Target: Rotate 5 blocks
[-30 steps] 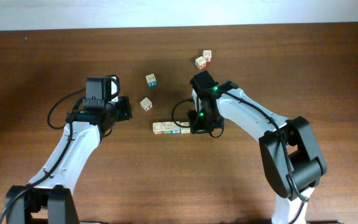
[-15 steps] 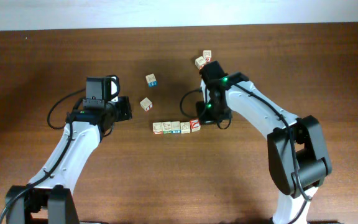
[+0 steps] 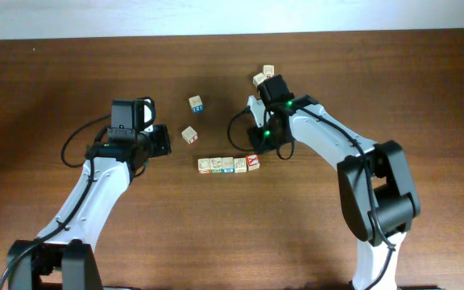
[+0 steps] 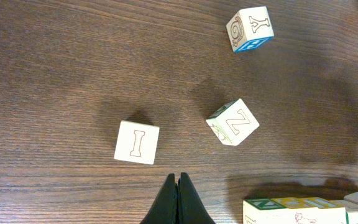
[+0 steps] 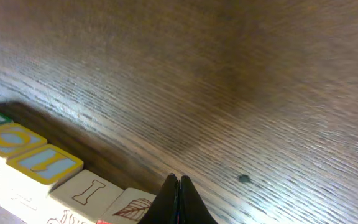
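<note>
Overhead: five blocks (image 3: 228,164) sit in a row mid-counter (image 3: 393,72), with a few more loose farther back. Left wrist: left fingers (image 4: 178,202) are pressed together, empty, just near of the I block (image 4: 137,142). Right wrist: right fingers (image 5: 178,200) are together too, right beside the row.

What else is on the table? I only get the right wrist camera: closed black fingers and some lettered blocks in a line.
Observer: From overhead, that line lies in the middle of the table, running left to right.
Visitor: Any loose ones?
Observer: Yes. A pair of blocks sits close together towards the far side.
Visitor: And the other arm?
Observer: The left gripper is shut and empty, with a block marked I close by.
</note>
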You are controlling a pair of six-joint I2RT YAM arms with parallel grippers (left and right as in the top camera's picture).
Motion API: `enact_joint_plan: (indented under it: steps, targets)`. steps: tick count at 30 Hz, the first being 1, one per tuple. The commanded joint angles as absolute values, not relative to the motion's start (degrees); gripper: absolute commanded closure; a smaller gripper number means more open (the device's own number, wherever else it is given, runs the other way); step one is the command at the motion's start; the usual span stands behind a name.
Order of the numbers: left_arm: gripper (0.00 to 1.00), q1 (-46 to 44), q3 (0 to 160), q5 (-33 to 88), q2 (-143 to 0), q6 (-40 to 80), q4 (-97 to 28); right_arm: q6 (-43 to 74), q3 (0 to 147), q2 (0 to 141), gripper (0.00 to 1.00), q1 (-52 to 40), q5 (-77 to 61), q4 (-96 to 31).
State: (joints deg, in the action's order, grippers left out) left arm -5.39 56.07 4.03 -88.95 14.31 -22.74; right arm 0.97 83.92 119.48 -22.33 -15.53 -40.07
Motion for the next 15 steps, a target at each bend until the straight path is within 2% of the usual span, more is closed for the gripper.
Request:
enact_joint_plan:
  steps: [1, 15]
  targets:
    - [1.00, -5.48, 56.51, 3.79, -89.45, 13.65, -22.61, -1.30, 84.77, 119.74, 0.96, -22.52, -17.82, -40.60]
    - [1.00, -5.48, 56.51, 3.81, -89.45, 13.65, -22.63, 0.47, 84.77, 119.74, 0.96, -22.52, -17.82, -44.23]
